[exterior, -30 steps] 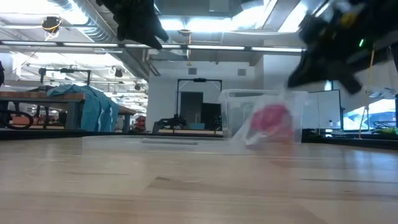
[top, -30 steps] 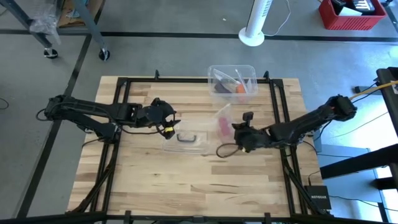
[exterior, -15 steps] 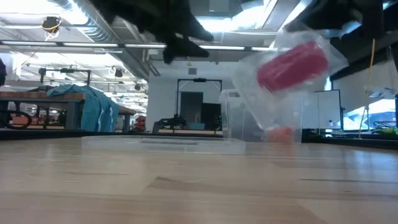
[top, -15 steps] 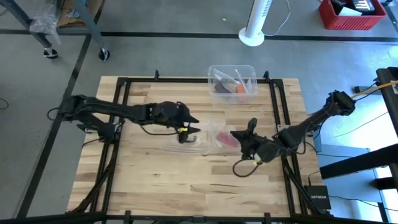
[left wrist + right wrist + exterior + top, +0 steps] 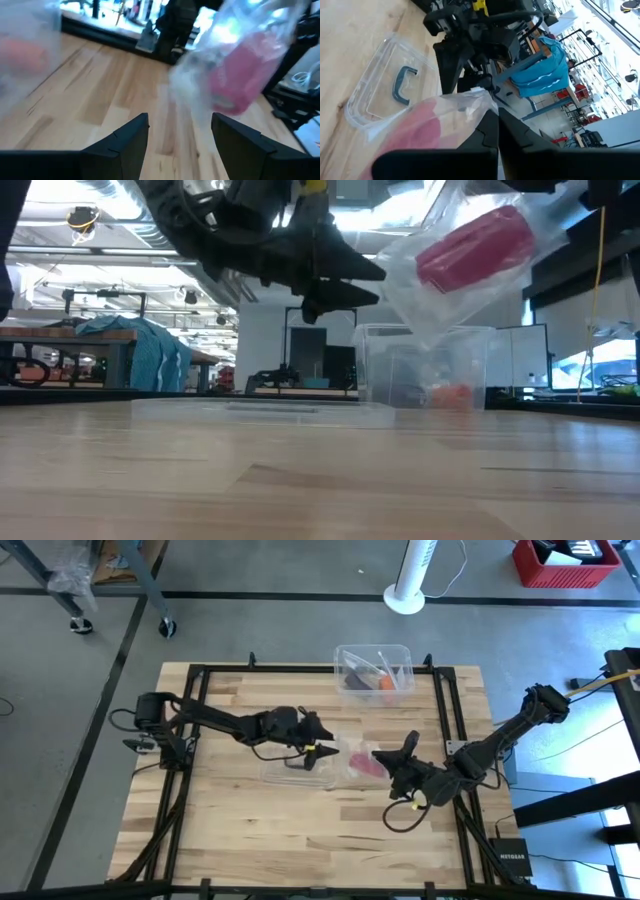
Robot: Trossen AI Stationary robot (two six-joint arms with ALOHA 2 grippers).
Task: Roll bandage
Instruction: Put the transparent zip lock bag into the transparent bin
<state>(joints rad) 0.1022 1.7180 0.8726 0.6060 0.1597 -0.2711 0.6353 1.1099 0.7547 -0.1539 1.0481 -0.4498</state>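
The bandage (image 5: 470,246) is a pink roll inside a small clear plastic bag (image 5: 440,300), which hangs high above the table. From the high view the roll (image 5: 360,757) sits mid-table. My right gripper (image 5: 496,131) is shut on the bag's plastic, coming from the table's right. My left gripper (image 5: 322,747) stands open just left of the bag, pointing at it almost level. In the left wrist view the bag and roll (image 5: 245,75) float beyond the gap between its fingers (image 5: 180,131), untouched. My right gripper pinches the clear bag's crumpled plastic (image 5: 481,100) between its two shut fingers, beside the roll rather than on it. The fingers come nearly level from the table's right. The bag is lifted clear of the table, with the roll tilted inside it.
A flat clear lid with a black handle (image 5: 297,766) lies on the table under my left gripper. A clear plastic box (image 5: 375,670) with small items stands at the far edge. A black frame (image 5: 200,672) runs around the wooden table top.
My right gripper has risen, lifting the bag with the roll from the table to well clear of it. My left gripper has travelled toward the table's right and down, tipping from steeply downward to nearly level, and now points at the bag. It has stayed open.
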